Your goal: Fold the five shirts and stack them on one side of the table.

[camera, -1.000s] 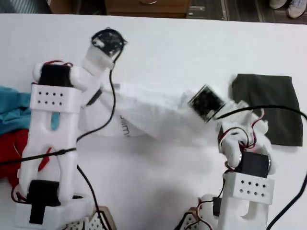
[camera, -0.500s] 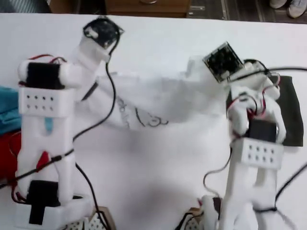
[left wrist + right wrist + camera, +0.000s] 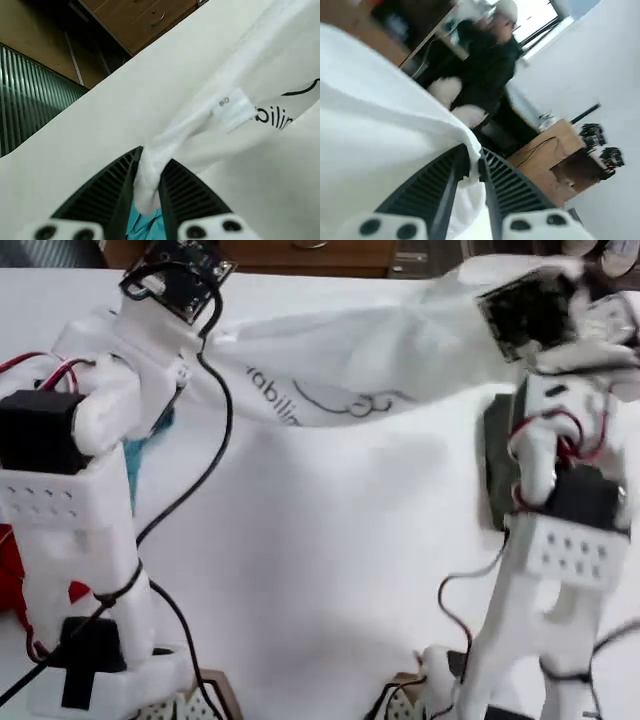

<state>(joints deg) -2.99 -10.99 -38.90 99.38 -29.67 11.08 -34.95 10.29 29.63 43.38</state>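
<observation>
A white shirt with a black print hangs stretched in the air between both arms, above the far half of the table. My left gripper is shut on one bunched corner of the white shirt, at the far left in the high view. My right gripper is shut on another edge of the white shirt, raised high at the far right. A dark green folded shirt lies on the table under the right arm. A teal shirt and a red shirt lie at the left edge.
The white table stretches bare between the two arm bases. Wooden drawers stand beyond the table's far edge. Both arms stand tall over the table's sides.
Both arms have lifted and spread apart, pulling the white shirt off the table and stretching it in the air. The right arm moved up over the dark green shirt.
</observation>
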